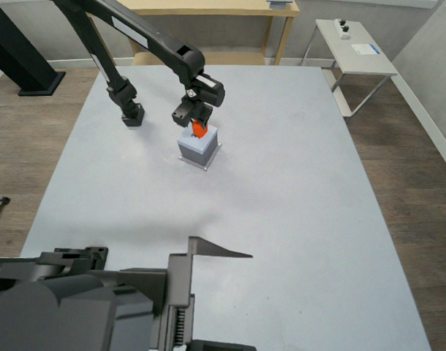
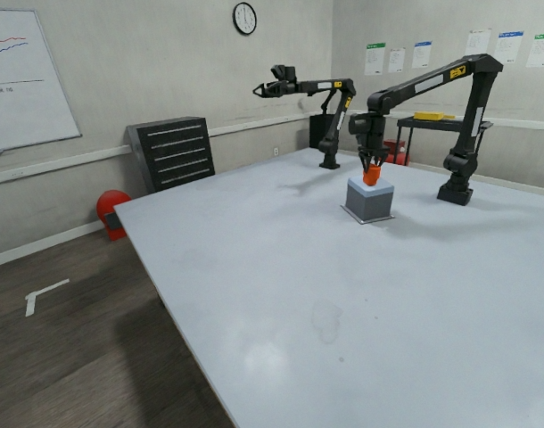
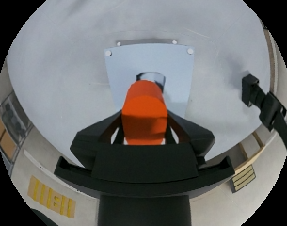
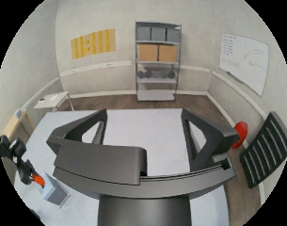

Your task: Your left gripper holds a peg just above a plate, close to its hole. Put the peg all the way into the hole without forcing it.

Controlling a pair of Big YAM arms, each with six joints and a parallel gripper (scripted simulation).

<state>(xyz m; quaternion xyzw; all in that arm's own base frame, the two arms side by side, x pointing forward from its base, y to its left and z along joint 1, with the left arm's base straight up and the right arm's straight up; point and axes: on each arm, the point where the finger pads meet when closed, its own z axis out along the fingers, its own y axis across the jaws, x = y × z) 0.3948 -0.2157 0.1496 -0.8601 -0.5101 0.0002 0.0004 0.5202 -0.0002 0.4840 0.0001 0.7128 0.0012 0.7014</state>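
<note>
An orange, faceted peg [image 1: 199,129] [image 2: 371,175] [image 3: 144,108] [image 4: 38,179] stands roughly upright in my left gripper [image 2: 373,164] [image 3: 144,112], which is shut on its upper part. Its lower end is at or just above the pale blue plate [image 1: 186,141] [image 2: 386,185] [image 3: 178,66] on top of a grey block. In the left wrist view, part of the angular hole [image 3: 154,78] shows just beyond the peg's lower end; the rest is hidden behind the peg. Whether the peg touches the plate cannot be told. My right gripper [image 4: 144,112] [image 2: 255,92] is open and empty, high above the table, far from the plate.
The block stands on a thin base [image 1: 193,163] [image 2: 369,222] with small studs at its corners, on the large pale table [image 1: 276,189] [image 2: 244,258]. The left arm's base [image 1: 133,116] [image 2: 455,193] stands near the block. The right arm's base [image 2: 329,164] is farther off.
</note>
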